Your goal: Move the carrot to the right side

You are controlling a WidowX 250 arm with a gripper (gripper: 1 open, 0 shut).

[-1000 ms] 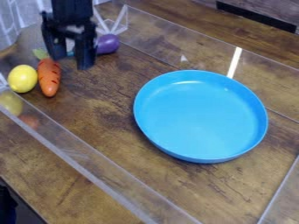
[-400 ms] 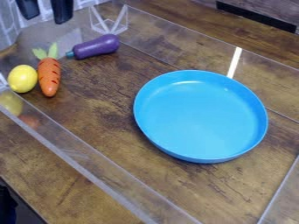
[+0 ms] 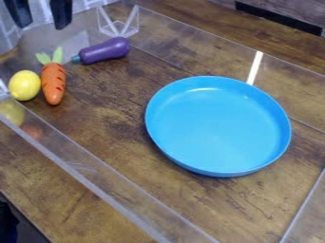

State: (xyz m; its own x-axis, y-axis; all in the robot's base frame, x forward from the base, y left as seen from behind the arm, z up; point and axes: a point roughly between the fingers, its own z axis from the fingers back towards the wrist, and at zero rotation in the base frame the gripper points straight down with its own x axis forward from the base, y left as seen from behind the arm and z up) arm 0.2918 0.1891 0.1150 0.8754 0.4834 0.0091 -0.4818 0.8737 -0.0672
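Counting one carrot point(image 3: 52, 83), one plate point(image 3: 219, 125)

A large blue plate point(image 3: 218, 125) is set on the right half of a dark wooden table point(image 3: 114, 142). A purple eggplant point(image 3: 105, 50) is laid at the far left, its length running left to right. A round yellow fruit point(image 3: 25, 84) is placed nearer, at the left edge. A clear transparent border point(image 3: 76, 161) is seen running across the tabletop on the near left.
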